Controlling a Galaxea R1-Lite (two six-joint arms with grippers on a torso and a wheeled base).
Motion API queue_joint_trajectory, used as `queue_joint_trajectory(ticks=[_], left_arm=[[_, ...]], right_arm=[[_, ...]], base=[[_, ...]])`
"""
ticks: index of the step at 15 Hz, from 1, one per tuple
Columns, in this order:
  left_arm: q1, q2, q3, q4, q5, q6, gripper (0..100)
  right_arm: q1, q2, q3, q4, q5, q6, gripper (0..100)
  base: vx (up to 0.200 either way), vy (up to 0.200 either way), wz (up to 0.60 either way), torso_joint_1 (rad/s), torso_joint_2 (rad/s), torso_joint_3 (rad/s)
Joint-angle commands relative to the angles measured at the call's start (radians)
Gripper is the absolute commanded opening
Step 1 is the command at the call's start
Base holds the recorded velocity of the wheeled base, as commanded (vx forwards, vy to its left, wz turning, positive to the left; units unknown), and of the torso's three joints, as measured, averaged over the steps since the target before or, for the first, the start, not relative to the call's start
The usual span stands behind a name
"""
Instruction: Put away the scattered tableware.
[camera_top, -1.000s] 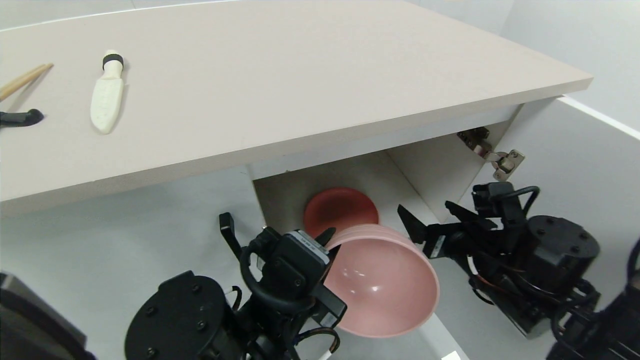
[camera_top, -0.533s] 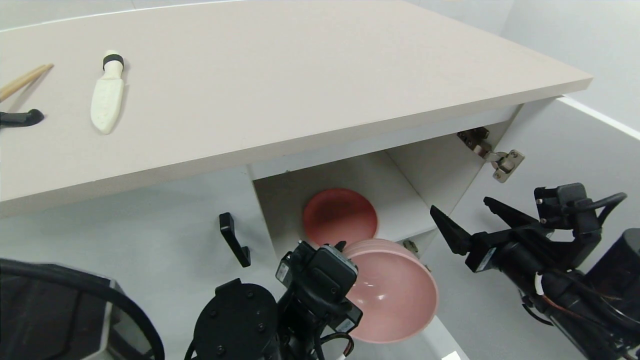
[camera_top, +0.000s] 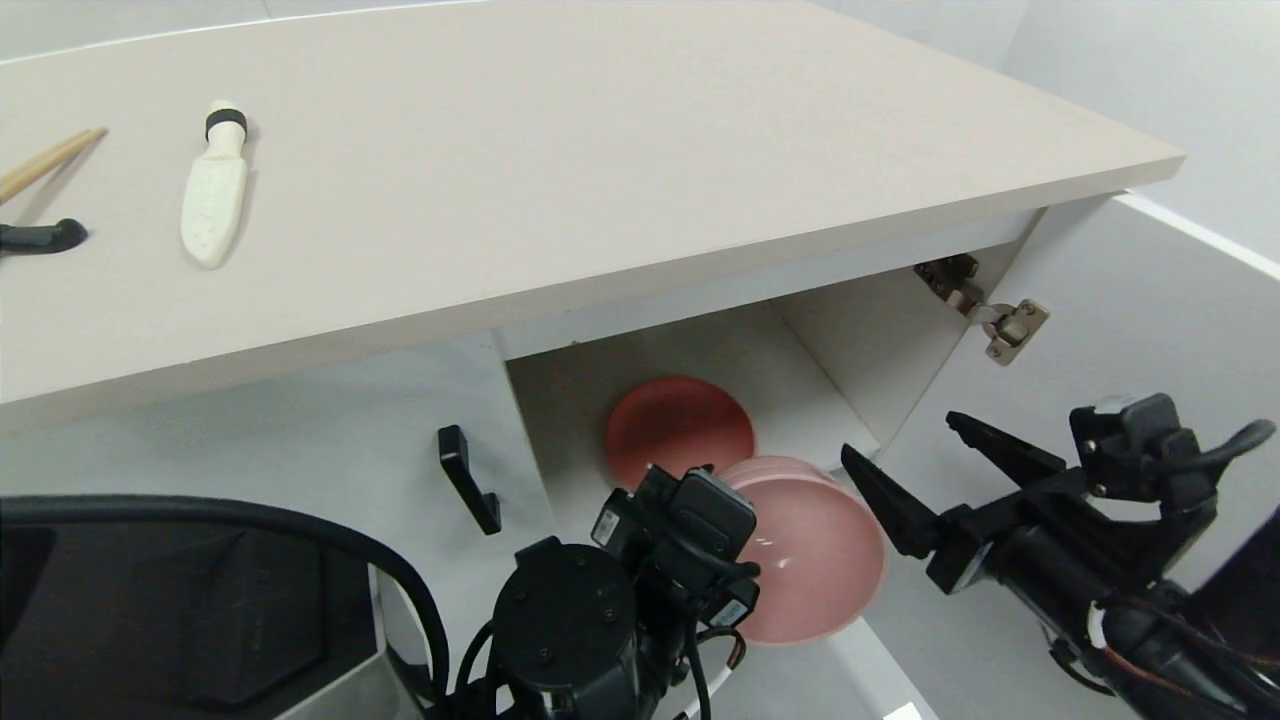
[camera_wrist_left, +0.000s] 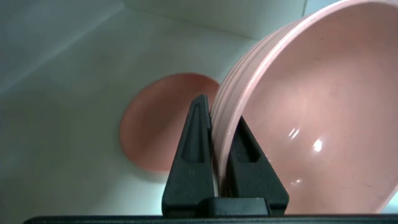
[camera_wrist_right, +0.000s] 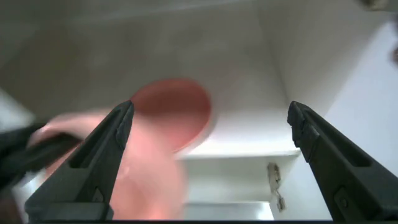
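The left gripper (camera_wrist_left: 219, 127) pinches the pink bowl (camera_top: 815, 560) by its rim at the shelf's (camera_top: 770, 350) near edge, close to the red plate (camera_top: 680, 425). To the right, the right gripper (camera_top: 898, 437) is spread wide and empty.

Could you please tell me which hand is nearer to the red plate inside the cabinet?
Left. The left hand, shut on the rim of the pink bowl, sits just before the red plate; the right hand is open, farther off to the right.

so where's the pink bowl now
Head view, centre: the pink bowl is gripped by its rim in the left claw, at the mouth of the open cabinet, near the red plate.
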Motion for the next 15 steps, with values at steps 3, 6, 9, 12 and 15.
queue_joint_trajectory(ticks=[3,6,9,12,15], left_arm=[[0.01,0.02,-0.068,-0.001,0.001,0.002,0],[0.024,0.016,-0.11,-0.001,0.002,0.002,0],[0.025,0.016,-0.197,-0.001,0.002,0.001,0],[0.024,0.016,-0.199,-0.001,0.002,0.001,0],[0.025,0.01,-0.2,-0.001,0.002,-0.001,0]], right_arm=[[0.048,-0.023,0.076,-0.001,0.0,-0.074,100],[0.041,-0.017,0.09,-0.001,0.0,-0.088,100],[-0.042,0.022,0.078,-0.001,0.0,-0.094,100],[-0.101,0.046,0.032,-0.001,-0.002,-0.088,100],[-0.119,0.059,0.015,-0.001,-0.002,-0.086,100]], base=[[0.0,0.0,0.0,0.0,0.0,0.0],[0.0,0.0,0.0,0.0,0.0,0.0],[0.0,0.0,0.0,0.0,0.0,0.0],[0.0,0.0,0.0,0.0,0.0,0.0],[0.0,0.0,0.0,0.0,0.0,0.0]])
